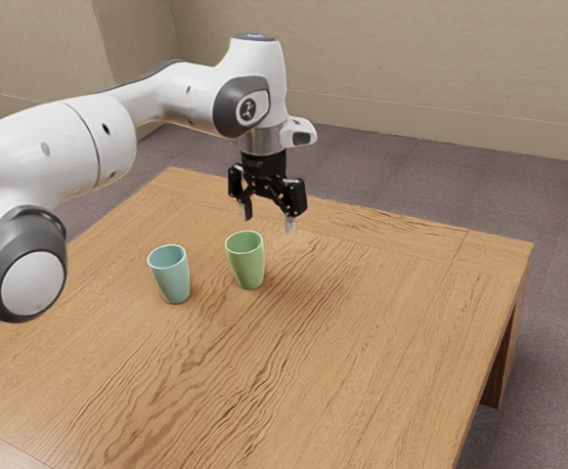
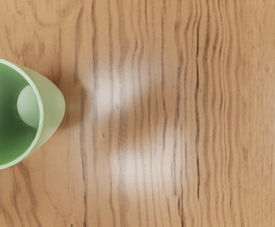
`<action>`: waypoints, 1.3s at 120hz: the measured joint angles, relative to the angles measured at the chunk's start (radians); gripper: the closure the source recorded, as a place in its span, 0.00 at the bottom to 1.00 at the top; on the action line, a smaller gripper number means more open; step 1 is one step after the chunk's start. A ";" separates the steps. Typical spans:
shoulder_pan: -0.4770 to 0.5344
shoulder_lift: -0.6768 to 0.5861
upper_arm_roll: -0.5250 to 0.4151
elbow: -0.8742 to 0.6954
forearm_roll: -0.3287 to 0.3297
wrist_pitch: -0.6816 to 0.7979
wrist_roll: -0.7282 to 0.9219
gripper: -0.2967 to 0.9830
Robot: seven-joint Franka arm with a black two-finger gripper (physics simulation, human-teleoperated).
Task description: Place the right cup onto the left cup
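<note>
The wooden worktop (image 1: pixel 362 322) bears two upright cups. I have my white arm (image 1: pixel 166 93) reaching in from the exterior view's left, its last section turned down so that the black hand (image 1: pixel 268 218) points at the worktop from above. I record the hand near the green cup (image 1: pixel 247 262), on its far side in the exterior view, and not centred over it: the wrist view finds that cup well off to one side, its mouth partly cut off. The blue cup (image 1: pixel 171 275) stands apart from the green one, towards the exterior view's left. Condition of the fingers (image 1: pixel 290 225): spread wide, nothing between them, tips clear of both cups
</note>
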 joint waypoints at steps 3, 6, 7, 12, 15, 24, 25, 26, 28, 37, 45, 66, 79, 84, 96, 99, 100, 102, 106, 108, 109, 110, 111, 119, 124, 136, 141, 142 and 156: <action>0.000 0.005 0.001 0.004 0.000 0.002 -0.005 0.23; 0.000 0.009 0.001 0.007 0.000 0.005 -0.010 0.23; 0.000 0.011 0.001 0.008 0.000 0.006 -0.012 0.23; 0.001 0.018 0.002 0.015 0.000 0.010 -0.023 0.23; 0.001 0.022 0.002 0.018 -0.001 0.012 -0.030 0.23; 0.005 0.031 0.003 0.024 -0.001 0.014 -0.057 0.23; 0.005 0.033 0.003 0.027 -0.001 0.014 -0.060 0.23; 0.006 0.036 0.003 0.030 -0.001 0.014 -0.063 0.23; 0.008 0.040 0.004 0.037 -0.001 0.014 -0.068 0.23; 0.015 0.057 0.007 0.056 -0.001 0.016 -0.091 0.23; 0.023 0.070 0.009 0.070 -0.001 0.019 -0.108 0.23; 0.034 0.115 0.008 0.115 0.003 0.023 -0.142 0.23; 0.043 0.143 0.008 0.141 0.005 0.025 -0.157 0.23; 0.049 0.154 0.007 0.154 0.005 0.026 -0.161 0.23; 0.054 0.183 0.007 0.190 0.006 0.027 -0.169 0.23; 0.055 0.190 0.007 0.194 0.007 0.027 -0.170 0.23; 0.055 0.192 0.007 0.196 0.007 0.027 -0.171 0.23; 0.057 0.195 0.007 0.197 0.007 0.027 -0.172 0.23; 0.059 0.202 0.007 0.201 0.007 0.028 -0.174 0.23; 0.060 0.204 0.007 0.205 0.007 0.028 -0.175 0.23; 0.060 0.206 0.007 0.206 0.007 0.028 -0.175 0.23; 0.061 0.208 0.006 0.208 0.007 0.029 -0.175 0.23; 0.061 0.210 0.006 0.209 0.007 0.029 -0.176 0.23; 0.067 0.219 0.006 0.215 0.007 0.031 -0.178 0.23; 0.070 0.224 0.006 0.216 0.007 0.033 -0.179 0.23; 0.076 0.235 0.006 0.217 0.007 0.041 -0.180 0.23; 0.077 0.239 0.006 0.217 0.007 0.044 -0.180 0.23; 0.077 0.240 0.006 0.217 0.007 0.044 -0.180 0.23; 0.077 0.247 0.001 0.217 0.005 0.052 -0.180 0.23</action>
